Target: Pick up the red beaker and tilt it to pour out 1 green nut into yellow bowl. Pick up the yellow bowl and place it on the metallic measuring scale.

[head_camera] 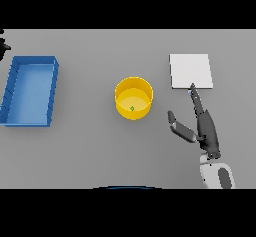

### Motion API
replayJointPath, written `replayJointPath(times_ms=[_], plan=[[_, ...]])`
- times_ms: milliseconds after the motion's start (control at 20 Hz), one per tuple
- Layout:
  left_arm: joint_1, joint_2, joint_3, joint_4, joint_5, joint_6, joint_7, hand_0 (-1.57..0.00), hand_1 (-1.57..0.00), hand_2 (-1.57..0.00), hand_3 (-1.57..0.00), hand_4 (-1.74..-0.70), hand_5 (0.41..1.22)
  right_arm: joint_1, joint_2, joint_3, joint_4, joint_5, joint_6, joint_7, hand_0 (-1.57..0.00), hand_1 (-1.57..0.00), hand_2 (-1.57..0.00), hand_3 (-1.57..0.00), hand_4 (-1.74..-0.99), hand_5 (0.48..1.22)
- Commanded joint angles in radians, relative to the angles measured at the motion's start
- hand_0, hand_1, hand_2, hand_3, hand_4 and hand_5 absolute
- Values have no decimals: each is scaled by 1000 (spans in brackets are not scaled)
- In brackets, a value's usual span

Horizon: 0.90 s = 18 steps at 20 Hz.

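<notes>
Right robot hand (204,128) sits nearest the viewpoint, at about 4 o'clock from the table centre. Fingers straight and spread, thumb held out to the 9 o'clock side; it holds nothing. Fingertips lie at the near edge of the flat square light-grey metallic measuring scale (190,70), which lies at about 2 o'clock; contact cannot be confirmed. Left robot hand: partly visible at the left edge, at about 10 o'clock.

Round yellow plastic bowl (133,98) stands upright near the centre of the grey table (90,146), well apart from the scale and just beside the thumb's reach. One small green nut (132,108) rests on the bowl floor, so the pour reads as done. Red beaker: not visible anywhere. Open rectangular blue plastic bin (29,91) at 9 o'clock, well clear.

Judgement: step in hand is picking up the bowl. To do it well, swing the hand toward 9 o'clock, keep fingers wide until the rim's 3 o'clock wall sits between thumb and fingers, then close firmly. Lift level so the nut stays in. Carry toward 2 o'clock and set down centred on the scale, not overhanging an edge.
</notes>
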Motion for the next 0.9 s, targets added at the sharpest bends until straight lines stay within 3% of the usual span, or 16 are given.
replayJointPath(times_ms=[0,250,350,450,500,550,600,650,750,850], plan=[[26,-1,-10,-33,4,26,24,-1571,-1571,-1571,-1449,-1741,1221,5,1,-1,8,-5,3,-11,1,1,1,1,-1217,664],[118,-2,-43,-110,45,106,69,-1571,-1571,-1571,-1521,-1741,1199,-11,-4,-4,16,-5,4,-9,1,1,1,1,-1216,667],[140,12,-57,-126,56,123,95,-1571,-1571,-1571,-1539,-1741,1117,10,-2,0,-2,2,-3,-23,1,1,1,1,-1207,665],[152,18,-91,-144,54,134,118,-1571,-1571,-1571,-1551,-1741,967,12,6,5,12,3,-1,-25,1,1,1,1,-1205,664],[140,21,-106,-137,55,123,126,-1571,-1571,-1571,-1555,-1667,908,10,9,11,8,11,-6,-37,1,1,1,1,-1202,667],[149,36,-119,-154,70,93,126,-1571,-1571,-1571,-1503,-1530,865,18,11,11,14,13,-8,-37,1,1,1,1,-1197,664],[164,52,-121,-175,89,52,119,-1564,-1449,-1432,-1362,-1374,830,15,6,6,0,6,-6,-32,1,1,1,1,-1192,663],[167,62,-125,-192,114,5,113,-1457,-1180,-1187,-1129,-1229,803,22,9,11,-6,4,-3,-36,1,1,1,1,-1188,663],[173,96,-125,-230,157,-84,125,-932,-755,-767,-722,-1034,758,17,14,10,1,8,-10,-32,1,1,1,1,-1185,665],[183,105,-132,-236,176,-135,113,-596,-483,-490,-462,-916,723,21,9,12,-6,15,-12,-26,1,1,1,1,-1182,667]])
